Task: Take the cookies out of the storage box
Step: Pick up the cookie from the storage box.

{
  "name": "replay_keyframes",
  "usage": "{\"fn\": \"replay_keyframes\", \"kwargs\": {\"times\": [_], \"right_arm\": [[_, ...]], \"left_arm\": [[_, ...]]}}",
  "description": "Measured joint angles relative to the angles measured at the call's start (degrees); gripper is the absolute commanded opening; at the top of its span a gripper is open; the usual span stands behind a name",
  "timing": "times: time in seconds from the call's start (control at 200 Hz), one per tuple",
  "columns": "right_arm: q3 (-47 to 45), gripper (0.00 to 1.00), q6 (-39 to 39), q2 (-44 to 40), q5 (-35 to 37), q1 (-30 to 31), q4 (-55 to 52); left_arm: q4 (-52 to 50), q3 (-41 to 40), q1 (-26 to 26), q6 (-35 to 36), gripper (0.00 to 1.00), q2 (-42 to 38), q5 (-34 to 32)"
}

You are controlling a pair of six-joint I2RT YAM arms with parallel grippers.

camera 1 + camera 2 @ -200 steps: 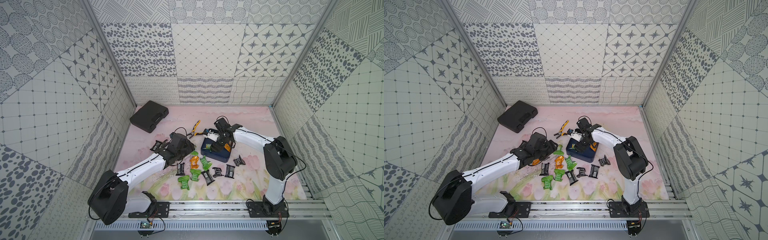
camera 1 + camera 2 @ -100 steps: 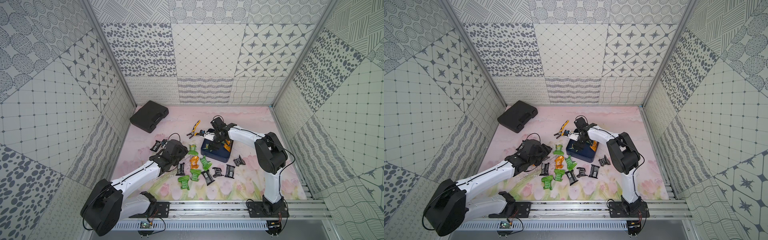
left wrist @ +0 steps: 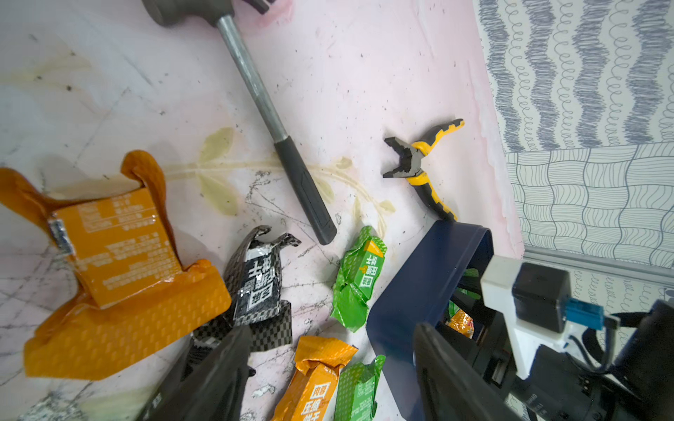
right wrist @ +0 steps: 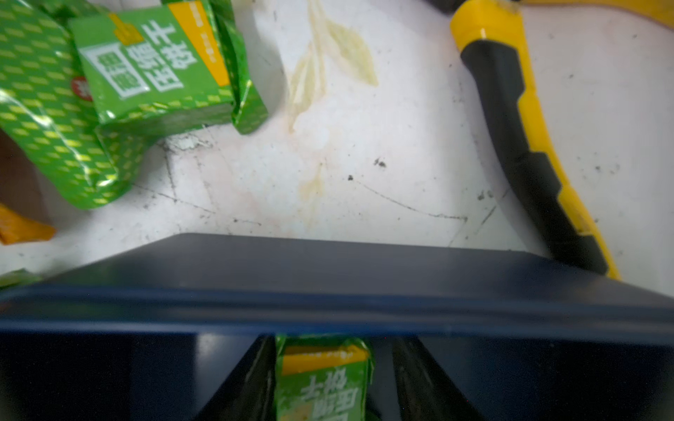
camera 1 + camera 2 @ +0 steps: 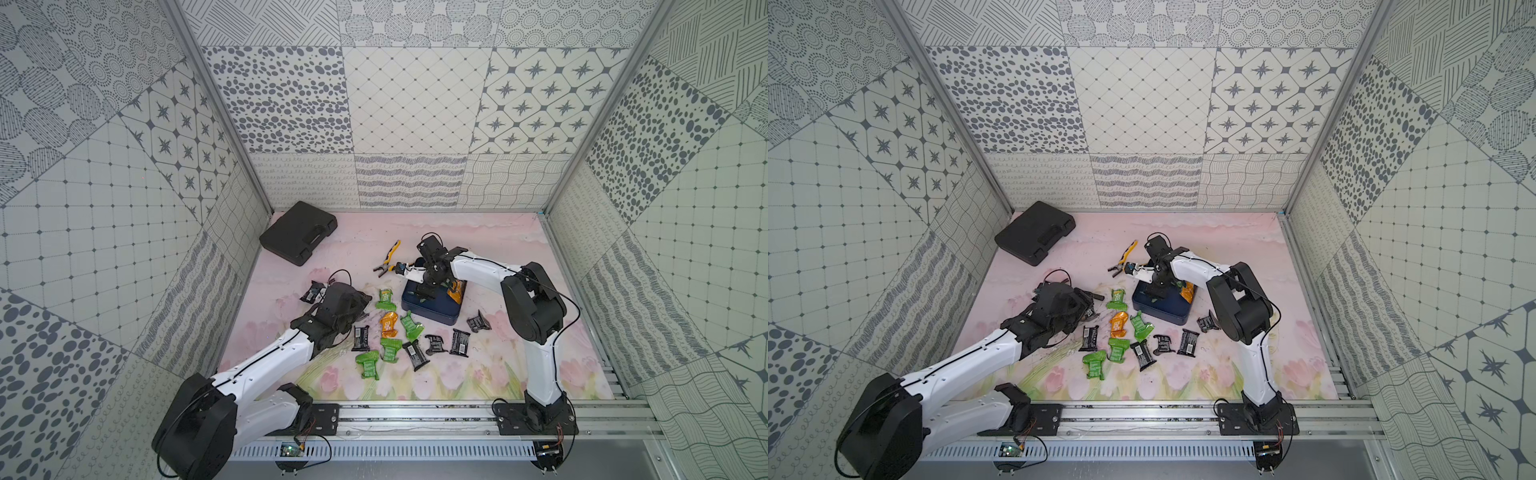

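The right gripper (image 4: 332, 342) is down inside the navy storage box (image 5: 432, 311).
Its dark fingers stand on both sides of a crinkly green foil packet (image 4: 321, 382) in the smooth, round-cornered box; whether they press it, I cannot tell. The left gripper (image 3: 330, 330) is wide open and empty, beside the cookies (image 5: 390, 349) scattered on the pink mat (image 5: 498, 374) before the box.

Crinkly glossy foil cookies (image 3: 359, 277); smooth matt storage box (image 4: 328, 277).
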Motion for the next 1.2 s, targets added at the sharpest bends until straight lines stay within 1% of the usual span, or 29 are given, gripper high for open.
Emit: {"fn": "replay_keyframes", "kwargs": {"times": [0.06,0.235,0.38,0.55,0.825,0.98,1.08,1.2], "right_arm": [[0.0,0.48,0.13,0.0,0.11,0.0,0.0],[0.0,0.36,0.66,0.0,0.42,-0.02,0.04],[-0.28,0.28,1.62,-0.09,0.48,-0.02,0.37],[-2.69,0.2,3.48,-2.19,1.27,-0.02,1.44],[-6.71,0.16,7.17,-11.47,3.3,0.0,2.25],[-9.2,0.16,9.22,-17.79,4.2,0.83,2.91],[-12.07,0.17,9.97,-22.36,4.63,3.82,3.19],[-15.65,0.17,11.39,-26.71,4.72,10.27,3.23]], "left_arm": [[0.0,-0.04,0.11,0.0,0.74,-0.57,-0.02],[-0.11,-0.55,0.55,-0.2,0.74,-1.97,-0.22],[-0.17,-0.79,0.7,-0.44,0.74,-2.69,-0.74],[-0.39,-0.87,0.72,-0.39,0.74,-3.69,-1.6],[-1.25,-0.87,0.87,0.22,0.74,-6.23,-3.5],[-1.9,-0.87,1.36,1.16,0.72,-7.65,-4.68],[-2.97,-0.87,1.77,1.66,0.72,-8.74,-5.31],[-4.13,-0.98,1.97,2.1,0.71,-10.34,-6.14]]}}
